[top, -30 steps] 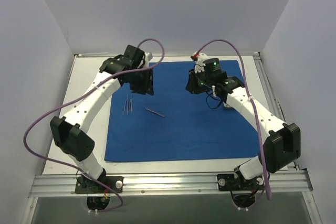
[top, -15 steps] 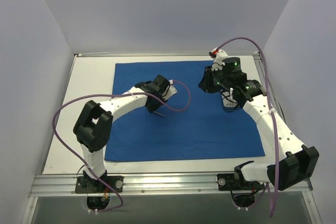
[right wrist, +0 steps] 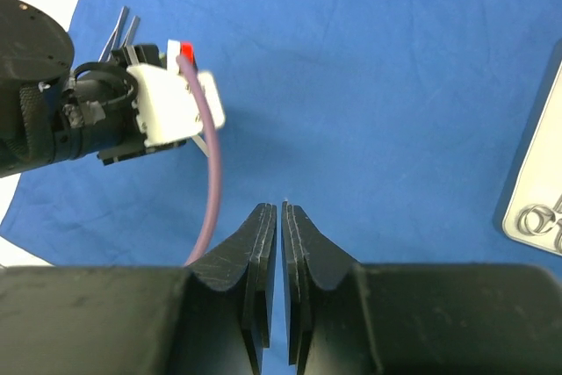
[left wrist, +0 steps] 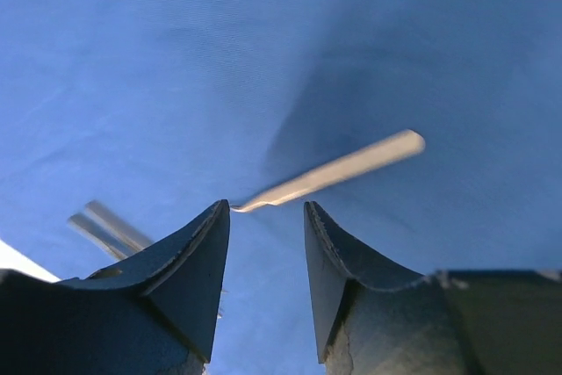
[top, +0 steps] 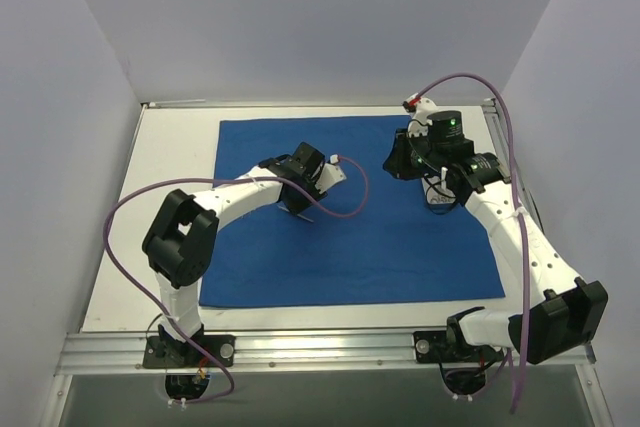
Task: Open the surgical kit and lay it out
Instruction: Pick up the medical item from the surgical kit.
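The surgical kit's royal-blue cloth (top: 380, 257) lies spread flat on the white table (top: 170, 147). Thin silver tweezers (left wrist: 338, 167) rest on it near the middle, seen from above as a short sliver (top: 306, 218). My left gripper (left wrist: 266, 208) hovers low over the cloth (left wrist: 176, 59), open, with the tweezers' near tip just ahead of its left fingertip (left wrist: 215, 217). A second silver tool (left wrist: 110, 227) lies blurred to the left; its handles (right wrist: 118, 28) show behind the left wrist (right wrist: 88, 116). My right gripper (right wrist: 279, 208) hangs over the cloth's far right part, shut, holding nothing.
A white tray holding metal ring-handled tools sits on the cloth at the right, under the right arm (top: 437, 197). The left arm's purple cable (top: 350, 202) loops over the cloth's middle. Grey walls close in the table on three sides.
The left arm swung from the cloth's far left corner to its middle, over the tweezers, and now covers the other tool from above. The right arm drew back to the right.
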`<control>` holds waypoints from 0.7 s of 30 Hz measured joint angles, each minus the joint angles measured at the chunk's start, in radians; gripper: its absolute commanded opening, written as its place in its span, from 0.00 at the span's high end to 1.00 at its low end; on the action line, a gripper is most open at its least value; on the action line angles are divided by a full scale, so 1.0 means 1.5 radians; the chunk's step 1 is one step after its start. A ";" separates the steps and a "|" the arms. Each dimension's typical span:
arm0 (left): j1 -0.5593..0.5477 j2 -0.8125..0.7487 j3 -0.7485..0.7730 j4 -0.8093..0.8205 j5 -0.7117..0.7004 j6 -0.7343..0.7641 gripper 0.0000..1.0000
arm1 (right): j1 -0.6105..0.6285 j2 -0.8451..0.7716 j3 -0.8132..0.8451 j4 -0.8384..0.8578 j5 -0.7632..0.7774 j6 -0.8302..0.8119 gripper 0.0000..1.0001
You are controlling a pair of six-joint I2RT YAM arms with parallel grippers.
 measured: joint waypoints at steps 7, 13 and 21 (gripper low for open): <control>-0.008 -0.012 -0.034 -0.001 0.051 0.043 0.53 | -0.003 0.000 -0.008 0.000 -0.013 0.001 0.91; -0.016 -0.011 -0.035 0.000 0.056 0.058 0.54 | -0.003 0.000 -0.008 0.000 -0.019 0.002 0.91; -0.018 -0.007 -0.035 -0.001 0.064 0.061 0.53 | -0.004 0.000 -0.008 0.000 -0.023 0.002 0.92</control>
